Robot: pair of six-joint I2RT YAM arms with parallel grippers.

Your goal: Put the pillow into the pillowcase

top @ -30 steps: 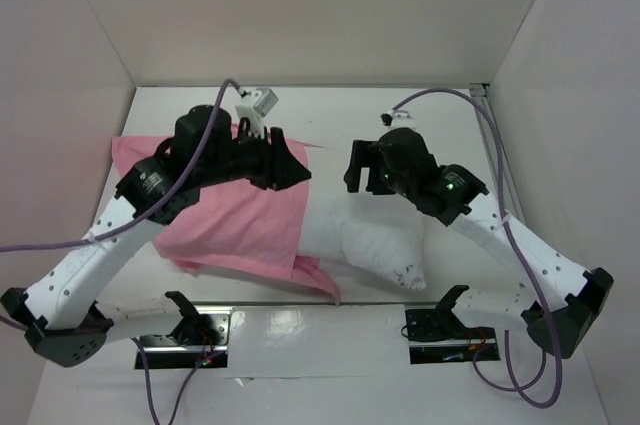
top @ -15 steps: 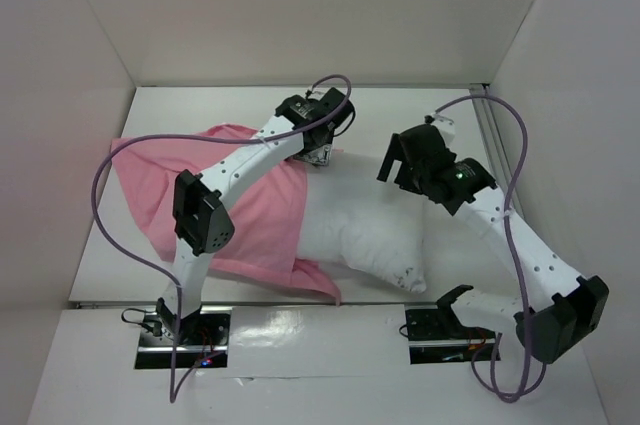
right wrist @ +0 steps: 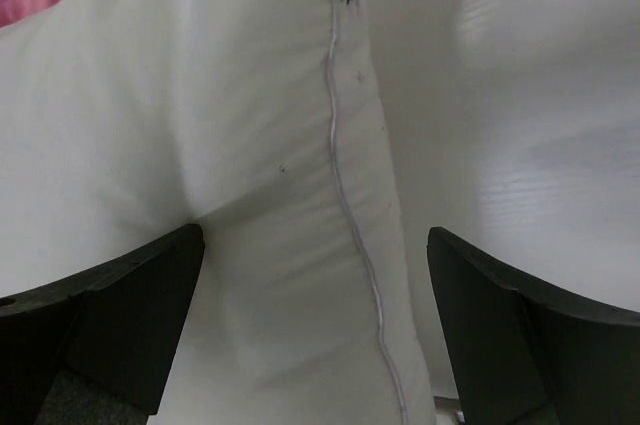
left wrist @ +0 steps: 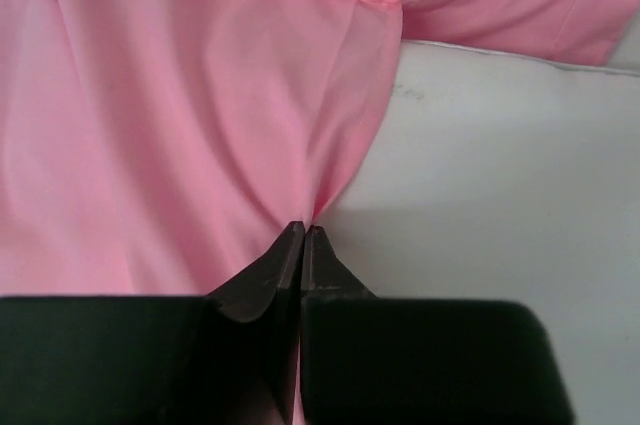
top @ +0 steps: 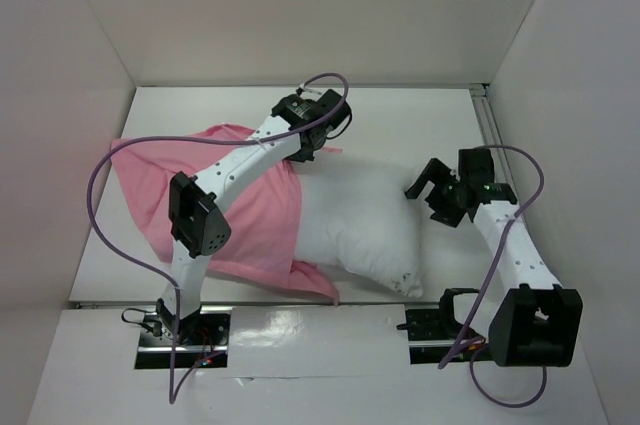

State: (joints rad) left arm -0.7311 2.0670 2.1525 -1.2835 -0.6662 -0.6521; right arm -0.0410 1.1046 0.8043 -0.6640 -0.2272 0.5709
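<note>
Left gripper (left wrist: 303, 231): jaws pressed together, pinching a fold of the pillowcase (top: 250, 220). Right gripper (right wrist: 315, 245): spread wide, astride the pillow (top: 370, 225) seam. Pillow lies at the centre of the table (top: 400, 115), left end covered by pillowcase.

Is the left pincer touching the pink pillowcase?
Touching. In the left wrist view the left pincer pinches a gathered fold of the pillowcase between its tips.

A white table (top: 400, 115) is boxed in on three sides by a plain back wall (top: 320, 15), a left wall (top: 50, 145) and a right wall (top: 580, 95). Soft, even light falls over it all.
</note>
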